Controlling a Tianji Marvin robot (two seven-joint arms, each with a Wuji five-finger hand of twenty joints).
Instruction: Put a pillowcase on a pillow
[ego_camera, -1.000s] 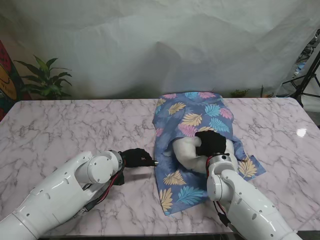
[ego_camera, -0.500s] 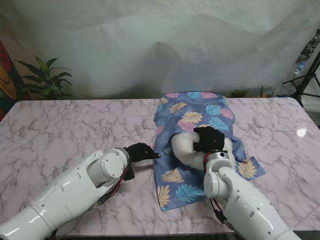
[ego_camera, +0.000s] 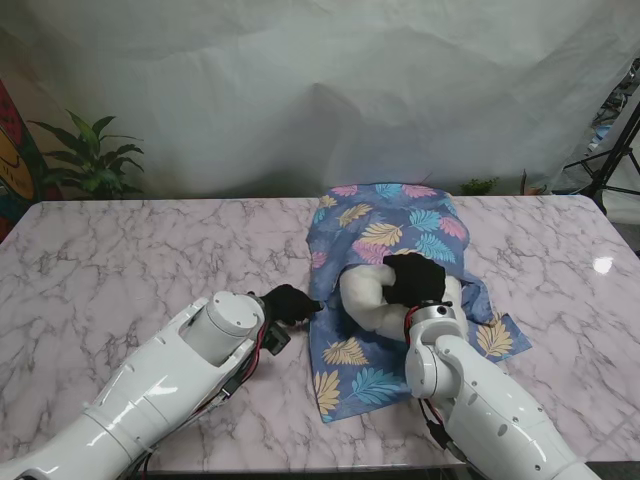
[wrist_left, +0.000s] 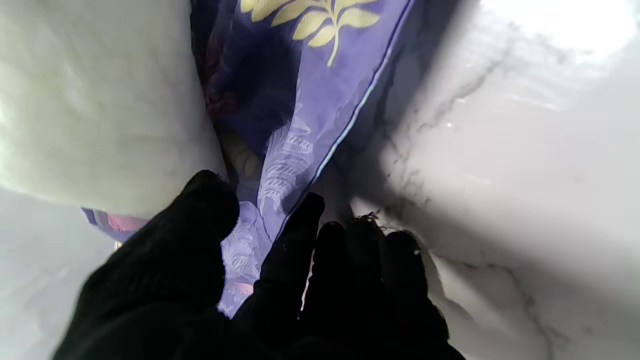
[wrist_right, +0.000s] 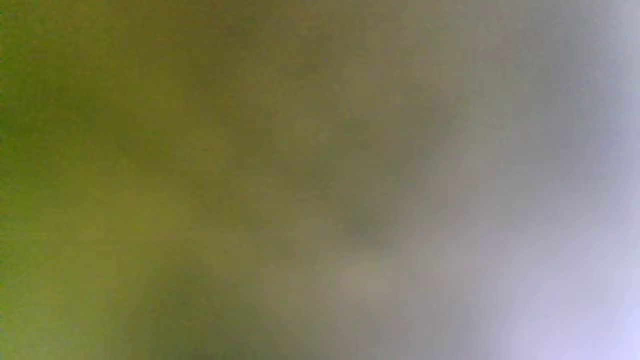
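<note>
1. Most of the lower frame in the stand view is the marble table (ego_camera: 120, 260), with a white backdrop behind it.
2. Centre right lies the pillowcase (ego_camera: 400, 225), blue with a leaf print, its open end toward the bottom of the frame and a loose flap spread flat there.
3. Poking out of that opening at mid-frame is the white pillow (ego_camera: 365, 298), more than half of it seemingly already inside the cover.
4. My right hand (ego_camera: 415, 278) sits on the exposed end of the pillow, fingers curled against it; I cannot tell whether it grips or merely presses, and its wrist view is only a blur.
5. My left hand (ego_camera: 290, 303) is at the case's left edge, just left of centre; the left wrist view shows thumb and fingers (wrist_left: 295, 240) closing either side of the piped hem (wrist_left: 350, 125), though a firm pinch is not clear.

The step in hand looks like stuffing the pillow deeper. Next, the left hand needs a sure hold on the hem to pull it toward the bottom of the frame while the right pushes the pillow in.
</note>
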